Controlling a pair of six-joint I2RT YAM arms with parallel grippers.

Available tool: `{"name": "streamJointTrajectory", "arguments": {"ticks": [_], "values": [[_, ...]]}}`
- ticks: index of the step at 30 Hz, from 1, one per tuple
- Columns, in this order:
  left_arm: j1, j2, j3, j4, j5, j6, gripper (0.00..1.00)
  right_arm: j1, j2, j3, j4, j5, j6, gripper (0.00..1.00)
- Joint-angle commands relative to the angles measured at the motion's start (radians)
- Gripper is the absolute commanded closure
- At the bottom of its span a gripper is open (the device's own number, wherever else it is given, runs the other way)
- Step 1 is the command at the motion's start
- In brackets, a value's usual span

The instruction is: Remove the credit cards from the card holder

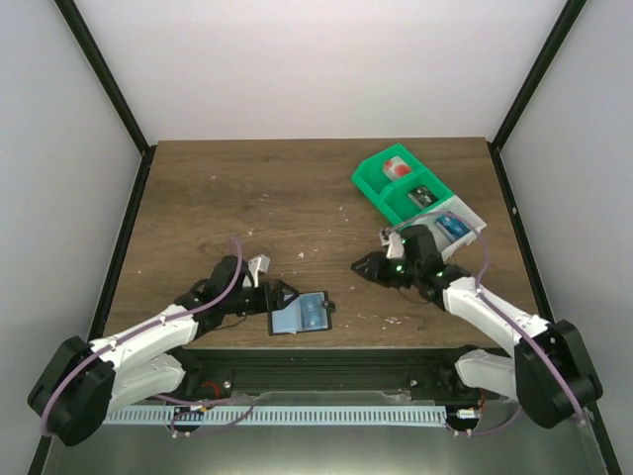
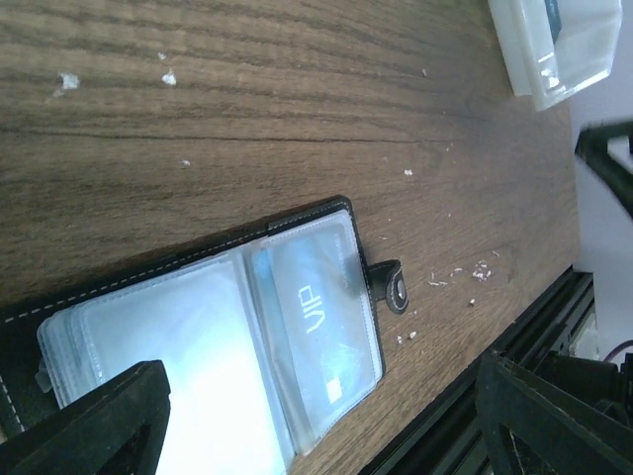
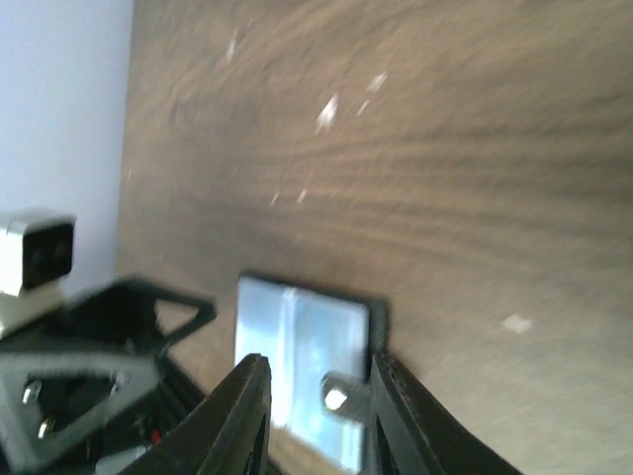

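**Ann:** Low centre of the overhead view, the card holder (image 1: 300, 315) lies open, a blue credit card (image 2: 318, 317) apparently tucked in its sleeve.

**Raj:** Left gripper (image 2: 316, 424) gapes wide over it, empty, lining up. The right gripper (image 1: 368, 267) is barely parted, empty, right of centre. Next: pinch that card's edge.

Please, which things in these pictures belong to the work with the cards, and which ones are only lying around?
For the job: card holder, lying open; credit card in its clear sleeve; left gripper; right gripper.
Lying about: green-and-white bin with small items; white crumbs on the table.
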Motion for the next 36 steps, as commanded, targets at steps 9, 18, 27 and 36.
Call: {"name": "streamJointTrajectory", "arguments": {"ticks": [9, 18, 27, 36], "values": [[0.016, -0.007, -0.125, 0.167, 0.029, -0.116, 0.1, 0.521, 0.007, -0.038, 0.182, 0.217, 0.146, 0.68], [0.033, -0.055, -0.186, 0.248, 0.07, -0.186, 0.09, 0.593, 0.107, -0.048, 0.216, 0.257, 0.135, 0.68], [0.044, -0.092, -0.203, 0.238, 0.05, -0.178, 0.08, 0.592, 0.199, -0.008, 0.184, 0.344, 0.107, 0.67], [0.046, -0.07, -0.217, 0.273, 0.073, -0.181, 0.07, 0.592, 0.254, -0.036, 0.191, 0.393, 0.131, 0.66]]}}
